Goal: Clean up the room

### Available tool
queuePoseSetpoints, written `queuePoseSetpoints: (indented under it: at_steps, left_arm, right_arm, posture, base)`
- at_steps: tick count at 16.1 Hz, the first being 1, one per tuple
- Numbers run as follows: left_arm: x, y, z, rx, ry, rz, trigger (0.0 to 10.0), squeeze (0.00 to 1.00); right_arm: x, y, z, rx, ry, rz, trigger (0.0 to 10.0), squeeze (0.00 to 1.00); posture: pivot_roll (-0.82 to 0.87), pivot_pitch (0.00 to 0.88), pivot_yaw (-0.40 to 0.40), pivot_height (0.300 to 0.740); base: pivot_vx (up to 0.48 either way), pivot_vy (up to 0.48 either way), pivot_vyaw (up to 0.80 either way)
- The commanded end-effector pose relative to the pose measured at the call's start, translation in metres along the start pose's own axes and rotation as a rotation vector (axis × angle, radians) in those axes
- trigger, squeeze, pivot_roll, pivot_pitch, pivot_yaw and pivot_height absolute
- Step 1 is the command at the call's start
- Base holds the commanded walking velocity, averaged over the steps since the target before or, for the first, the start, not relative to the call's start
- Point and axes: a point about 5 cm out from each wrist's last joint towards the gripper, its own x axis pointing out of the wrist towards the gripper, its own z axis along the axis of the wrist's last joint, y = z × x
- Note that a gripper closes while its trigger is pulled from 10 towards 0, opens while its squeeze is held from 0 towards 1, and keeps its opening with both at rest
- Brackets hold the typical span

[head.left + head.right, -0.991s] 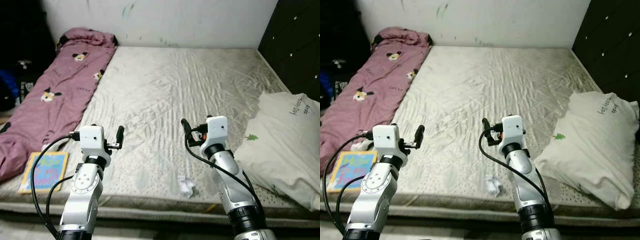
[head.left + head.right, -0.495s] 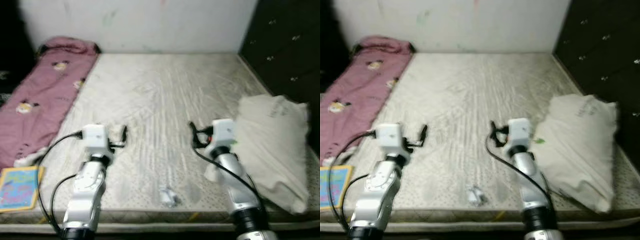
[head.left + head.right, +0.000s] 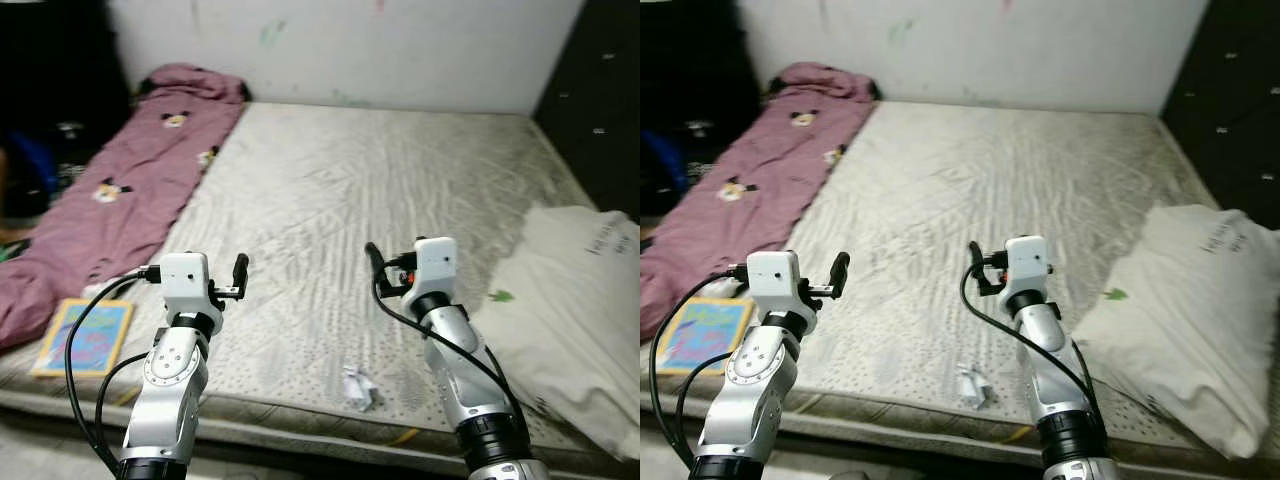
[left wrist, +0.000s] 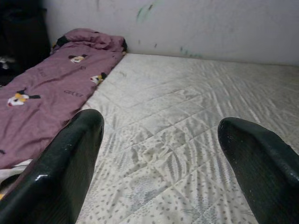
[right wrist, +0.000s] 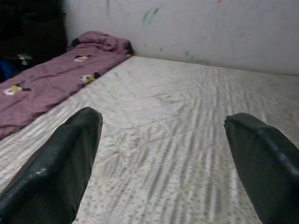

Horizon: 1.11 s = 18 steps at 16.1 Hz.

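A crumpled white paper scrap (image 3: 358, 388) lies on the beige mattress (image 3: 390, 180) close to its front edge, between my two arms. A colourful book (image 3: 85, 337) rests flat at the front left corner. Along the mattress's left side stretches a maroon cartoon-print blanket (image 3: 130, 190). A white pillow (image 3: 585, 310) sits at the right. My left gripper (image 4: 161, 149) and right gripper (image 5: 163, 149) hover above the mattress's front half, both open and holding nothing. The paper scrap lies below and nearer than the fingertips.
A white wall (image 3: 400, 50) bounds the far end of the mattress. A dark headboard (image 3: 605, 90) stands to the right. Dark clutter (image 3: 45, 140) fills the floor at the left, beside the blanket.
The camera swung right, then back left, so the whole scene shifted. Both arms kept the same raised pose, and nothing on the mattress moved.
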Motion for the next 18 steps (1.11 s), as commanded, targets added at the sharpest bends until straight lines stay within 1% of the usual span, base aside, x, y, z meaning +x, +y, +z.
queuePoseSetpoints:
  at_steps: [1, 2, 3, 7, 8, 10, 15, 18]
  left_arm:
    - [0.0011, 0.0017, 0.0006, 0.001, 0.006, 0.011, 10.0, 0.00]
    - [0.0010, 0.0027, -0.0003, -0.009, 0.012, 0.017, 10.0, 0.00]
    - [0.0010, 0.0027, -0.0007, -0.011, 0.014, 0.015, 10.0, 0.00]
    - [0.0008, 0.0021, -0.0019, -0.015, 0.021, 0.011, 10.0, 0.00]
    - [0.0008, 0.0019, -0.0021, -0.015, 0.021, 0.010, 10.0, 0.00]
    - [0.0011, 0.0012, -0.0026, -0.016, 0.024, 0.005, 10.0, 0.00]
    - [0.0015, -0.0041, -0.0003, -0.020, 0.004, -0.049, 10.0, 0.00]
    - [0.0019, -0.0033, -0.0018, -0.009, 0.026, -0.034, 10.0, 0.00]
  right_arm:
    - [0.0009, -0.0021, 0.0030, 0.001, -0.011, -0.010, 10.0, 0.00]
    - [0.0008, -0.0020, 0.0027, 0.003, -0.010, -0.009, 10.0, 0.00]
    - [0.0008, -0.0020, 0.0023, 0.007, -0.008, -0.009, 10.0, 0.00]
    - [0.0014, -0.0028, 0.0020, 0.015, -0.002, -0.012, 10.0, 0.00]
    - [0.0015, -0.0035, 0.0012, 0.017, 0.006, -0.016, 10.0, 0.00]
    - [0.0018, -0.0038, 0.0018, 0.017, 0.001, -0.014, 10.0, 0.00]
    - [0.0031, -0.0037, 0.0028, 0.018, -0.004, -0.013, 10.0, 0.00]
    - [0.0024, -0.0044, 0.0022, 0.018, 0.000, -0.018, 10.0, 0.00]
  posture:
    - [0.07, 0.000, 0.019, 0.740]
    - [0.07, 0.000, 0.019, 0.740]
    - [0.07, 0.000, 0.019, 0.740]
    - [0.07, 0.000, 0.020, 0.740]
    - [0.07, 0.000, 0.017, 0.740]
    - [0.07, 0.000, 0.016, 0.740]
    - [0.08, 0.000, 0.016, 0.740]
    - [0.07, 0.000, 0.016, 0.740]
  base:
    - [0.000, 0.000, 0.00]
    - [0.000, 0.000, 0.00]
    - [0.000, 0.382, 0.00]
    - [0.000, 0.480, 0.00]
    - [0.000, 0.480, -0.80]
    - [0.000, 0.000, -0.64]
    - [0.000, 0.000, 0.00]
    - [0.000, 0.000, 0.00]
